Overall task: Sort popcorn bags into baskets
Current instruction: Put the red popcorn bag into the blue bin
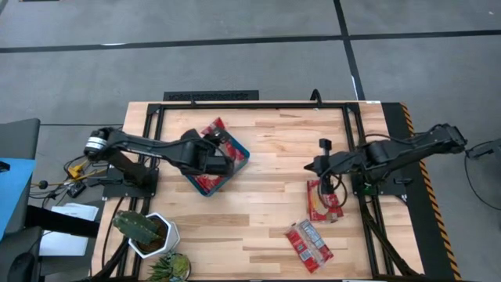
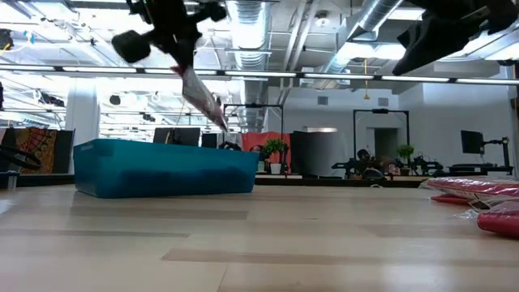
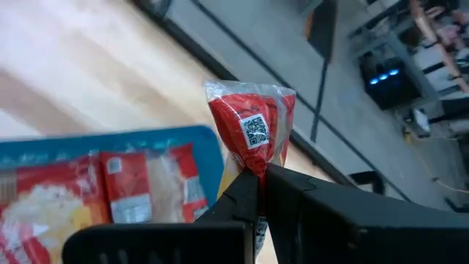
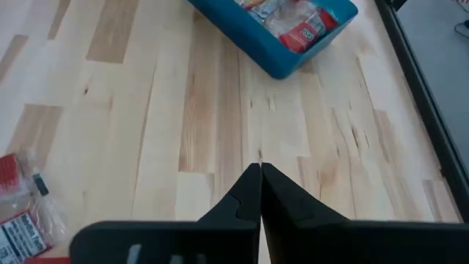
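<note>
The teal tray (image 1: 239, 159) (image 2: 162, 166) sits left of the table's middle, with red popcorn packets (image 3: 132, 191) lying flat inside it. My left gripper (image 1: 217, 143) (image 3: 260, 180) hovers over the tray's far side, shut on one red packet (image 1: 215, 128) (image 2: 201, 96). My right gripper (image 1: 311, 165) (image 4: 260, 176) is shut and empty, hanging above bare wood right of centre. Just nearer than it lies a loose packet (image 1: 323, 200) (image 4: 18, 213). One more red packet lies flat near the table's near right. My left gripper pinches the red packet between its two fingers at one narrow end (image 3: 253, 165). The packet is lifted clear of the tray. In the wrist view it stands out beyond the fingertips, QR code facing the camera. In the low view it slants downward from the fingers above the tray.
A white hexagonal cactus pot (image 1: 149, 233) and a second plant (image 1: 174, 266) stand at the near left corner. A black frame (image 1: 258, 104) runs along the table's far edge and sides. Bare wood lies between the tray and the loose packets.
</note>
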### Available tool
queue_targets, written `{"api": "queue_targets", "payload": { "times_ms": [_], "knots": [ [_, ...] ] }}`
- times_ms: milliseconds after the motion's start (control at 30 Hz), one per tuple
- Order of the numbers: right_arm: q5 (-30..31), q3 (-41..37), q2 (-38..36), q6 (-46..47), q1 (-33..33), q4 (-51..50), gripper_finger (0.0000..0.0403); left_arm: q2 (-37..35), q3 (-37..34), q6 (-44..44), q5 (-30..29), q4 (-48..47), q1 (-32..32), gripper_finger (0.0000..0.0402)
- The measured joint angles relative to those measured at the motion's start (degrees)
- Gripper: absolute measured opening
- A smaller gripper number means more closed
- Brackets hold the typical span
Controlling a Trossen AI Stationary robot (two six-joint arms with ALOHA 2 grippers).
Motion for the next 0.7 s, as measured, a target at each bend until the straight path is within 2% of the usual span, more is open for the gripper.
{"api": "queue_targets", "payload": {
  "times_ms": [167,467,700],
  "knots": [
    [0.06,0.00,1.98,0.21,0.00,0.10,0.0038,2.65,-2.30,-6.52,0.68,1.64,0.66,0.0000],
    [-0.02,-0.02,3.36,0.40,0.00,0.18,0.0024,3.15,-9.33,-7.23,0.19,11.68,3.40,0.0000],
    [-0.04,0.00,3.25,0.42,0.00,-0.06,0.0025,3.33,-9.50,-3.74,0.90,12.96,4.31,0.0005]
  ]
}}
